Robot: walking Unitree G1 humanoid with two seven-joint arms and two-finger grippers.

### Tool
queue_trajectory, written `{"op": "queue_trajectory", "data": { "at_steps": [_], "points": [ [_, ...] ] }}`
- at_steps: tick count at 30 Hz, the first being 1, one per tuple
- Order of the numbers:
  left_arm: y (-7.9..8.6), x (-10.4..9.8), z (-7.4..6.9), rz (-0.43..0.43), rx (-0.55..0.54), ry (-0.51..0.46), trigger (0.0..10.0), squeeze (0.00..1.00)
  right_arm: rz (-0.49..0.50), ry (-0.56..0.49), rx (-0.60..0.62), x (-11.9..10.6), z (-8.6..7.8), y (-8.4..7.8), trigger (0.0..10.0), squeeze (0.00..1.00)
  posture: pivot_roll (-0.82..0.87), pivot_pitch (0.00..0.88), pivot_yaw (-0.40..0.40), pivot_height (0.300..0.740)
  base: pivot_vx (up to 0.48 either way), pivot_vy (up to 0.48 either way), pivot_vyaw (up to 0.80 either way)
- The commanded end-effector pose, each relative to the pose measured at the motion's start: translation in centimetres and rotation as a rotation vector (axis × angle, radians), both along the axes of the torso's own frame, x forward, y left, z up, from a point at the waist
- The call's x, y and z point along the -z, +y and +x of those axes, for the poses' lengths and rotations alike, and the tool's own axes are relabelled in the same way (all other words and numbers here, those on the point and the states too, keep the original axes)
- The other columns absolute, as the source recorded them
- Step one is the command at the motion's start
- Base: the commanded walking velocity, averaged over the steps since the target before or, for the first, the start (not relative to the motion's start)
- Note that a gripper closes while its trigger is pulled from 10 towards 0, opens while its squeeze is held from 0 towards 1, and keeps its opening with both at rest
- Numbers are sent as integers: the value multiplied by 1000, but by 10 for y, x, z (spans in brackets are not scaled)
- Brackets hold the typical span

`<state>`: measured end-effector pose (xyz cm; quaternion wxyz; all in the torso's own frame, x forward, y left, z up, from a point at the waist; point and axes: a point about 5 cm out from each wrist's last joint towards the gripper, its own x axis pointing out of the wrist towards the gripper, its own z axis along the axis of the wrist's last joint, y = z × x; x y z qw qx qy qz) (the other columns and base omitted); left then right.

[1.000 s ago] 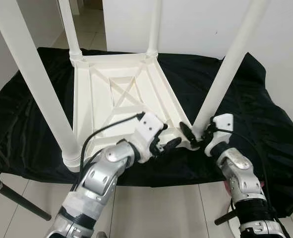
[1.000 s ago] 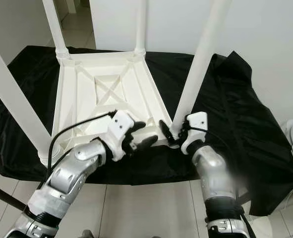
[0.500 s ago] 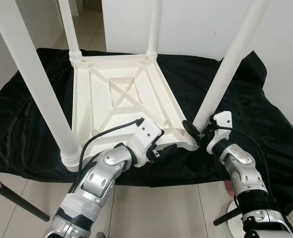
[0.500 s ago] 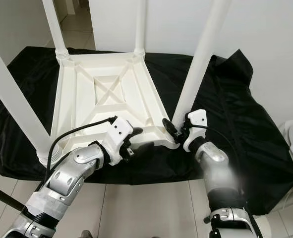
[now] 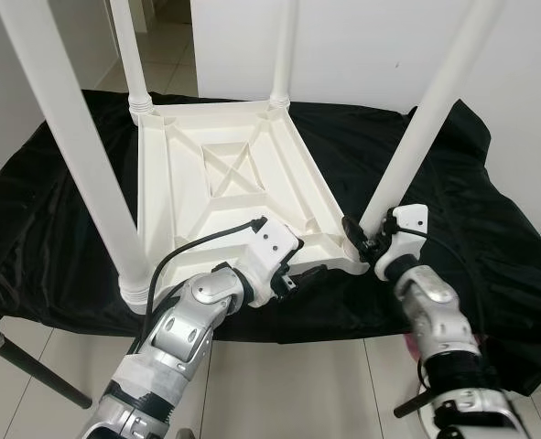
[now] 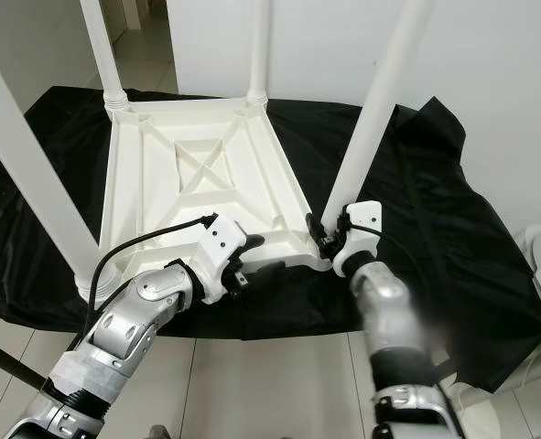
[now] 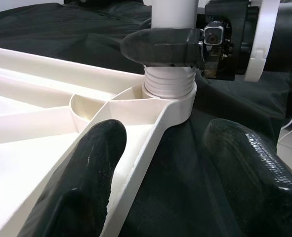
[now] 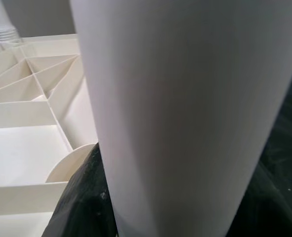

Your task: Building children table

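A white plastic children's table (image 5: 224, 187) lies upside down on a black cloth (image 5: 50, 229) that covers the work surface, its ribbed underside facing up and its four white legs standing upright from the corners. Starting at the left, the near-left leg (image 5: 87, 174) rises from the table's near-left corner close to the front edge of the cloth, and the far-left leg (image 5: 131, 59) stands at the far-left corner. The left gripper (image 5: 299, 273) sits at the table's near edge, close to the near-right corner; in the left wrist view its two black fingers (image 7: 94, 168) are spread apart, one resting on the white rim of the table and the other over the black cloth just beside that rim, holding nothing. Behind it the far-right leg (image 5: 284, 55) stands at the far-right corner. Further right, the near-right leg (image 5: 416, 137) rises tilted from its threaded socket at the near-right corner, and the right gripper (image 5: 362, 240) is clamped around the base of this leg just above the socket, with one black finger seen lying across the leg in the left wrist view. At the far right the cloth falls in folds over the surface's right edge.
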<state>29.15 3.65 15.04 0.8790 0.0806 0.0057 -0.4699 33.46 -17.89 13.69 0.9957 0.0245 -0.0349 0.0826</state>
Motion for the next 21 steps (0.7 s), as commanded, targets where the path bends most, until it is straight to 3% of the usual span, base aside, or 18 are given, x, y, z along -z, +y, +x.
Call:
{"op": "queue_trajectory", "data": {
  "at_steps": [1, 2, 7, 9, 10, 13, 14, 19, 20, 21],
  "points": [
    [-2, -3, 1, 2, 4, -18, 10000, 0, 49, 53, 111, 9, -3, -4, 10000, 0, -25, 0, -39, 740, 0, 0, 0],
    [-2, -3, 1, 2, 4, -18, 10000, 0, 49, 53, 111, 9, -3, -4, 10000, 0, -25, 0, -39, 740, 0, 0, 0],
    [-2, -3, 2, 2, 6, -20, 10000, 0, 113, 30, 353, 9, -10, 8, 10000, 0, -28, 0, -38, 740, 0, 0, 0],
    [-2, -3, 2, 2, 6, -20, 10000, 0, 113, 30, 353, 9, -10, 8, 10000, 0, -28, 0, -38, 740, 0, 0, 0],
    [-3, -4, 2, 2, 7, -22, 10000, 0, 185, 20, 377, 8, -13, 33, 10000, 0, -22, 0, -37, 740, 0, 0, 0],
    [-3, -4, 3, 1, 7, -23, 10000, 0, 200, 16, 362, 6, -14, 40, 10000, 0, -22, 0, -37, 740, 0, 0, 0],
    [-4, -4, 3, 1, 9, -25, 10000, 0, 221, -30, 325, 0, -14, 41, 10000, 0, -22, 0, -39, 740, 0, 0, 0],
    [-6, -6, 4, 1, 14, -38, 10000, 0, 247, -88, 302, -11, -14, 39, 10000, 0, -20, 0, -42, 740, 0, 0, 0],
    [-7, -7, 4, -3, 15, -38, 10000, 0, 239, -82, 307, -12, -13, 40, 10000, 263, -21, 0, -44, 740, 0, 0, 0],
    [-7, -7, 4, -3, 15, -38, 10000, 0, 239, -82, 307, -12, -13, 40, 10000, 263, -21, 0, -44, 740, 0, 0, 0]
  ]
}}
